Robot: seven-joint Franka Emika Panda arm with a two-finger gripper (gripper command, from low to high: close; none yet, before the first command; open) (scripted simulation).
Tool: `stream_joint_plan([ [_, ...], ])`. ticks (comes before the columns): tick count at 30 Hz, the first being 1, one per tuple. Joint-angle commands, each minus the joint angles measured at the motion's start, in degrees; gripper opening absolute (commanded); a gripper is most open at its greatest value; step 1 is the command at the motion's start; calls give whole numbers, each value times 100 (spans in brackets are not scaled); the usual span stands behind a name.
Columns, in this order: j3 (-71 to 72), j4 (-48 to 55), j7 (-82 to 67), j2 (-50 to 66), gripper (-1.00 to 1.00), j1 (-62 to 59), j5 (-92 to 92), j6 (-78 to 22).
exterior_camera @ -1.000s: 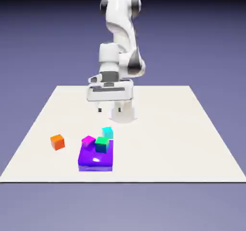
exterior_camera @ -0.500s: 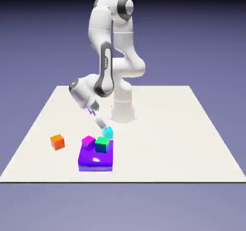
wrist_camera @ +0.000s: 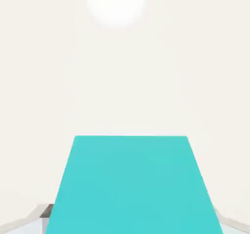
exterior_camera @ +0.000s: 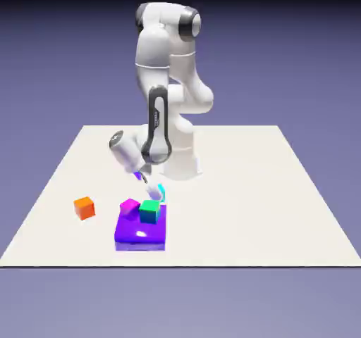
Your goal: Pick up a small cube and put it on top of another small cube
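Observation:
The small cyan cube (exterior_camera: pixel 162 189) rests on the white table, just behind a wide purple block. My gripper (exterior_camera: pixel 153 189) has come down onto it at a slant from the exterior view's left and covers most of it. In the hand view the cyan cube (wrist_camera: pixel 132 184) fills the lower half, with my gripper (wrist_camera: pixel 132 224) around it. A grey fingertip (wrist_camera: pixel 34 221) presses against each of its sides, so the gripper is shut on the cube. The cube still sits at table level.
A purple block (exterior_camera: pixel 141 232) lies right in front of the cyan cube and carries a green cube (exterior_camera: pixel 149 210) and a magenta cube (exterior_camera: pixel 129 206). An orange cube (exterior_camera: pixel 84 207) sits alone further to the exterior view's left. The robot's base (exterior_camera: pixel 180 162) stands close behind.
From an upright pose over the base, the arm swung down toward the exterior view's left. The gripper dropped the last stretch onto the cyan cube. No cube has shifted.

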Motion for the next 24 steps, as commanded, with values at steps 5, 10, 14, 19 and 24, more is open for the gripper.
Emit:
stream_joint_plan([
  [5,-700,-78,876,-773,-100,204,-1256,-384],
  [10,-1075,92,1267,-1012,-100,239,-1792,-699],
  [14,-1228,923,1151,-475,-100,-18,-1528,-1215],
  [19,-1419,1961,1006,196,-100,-340,-1199,-1862],
  [24,-1610,2999,861,867,-100,-661,-870,-2508],
])
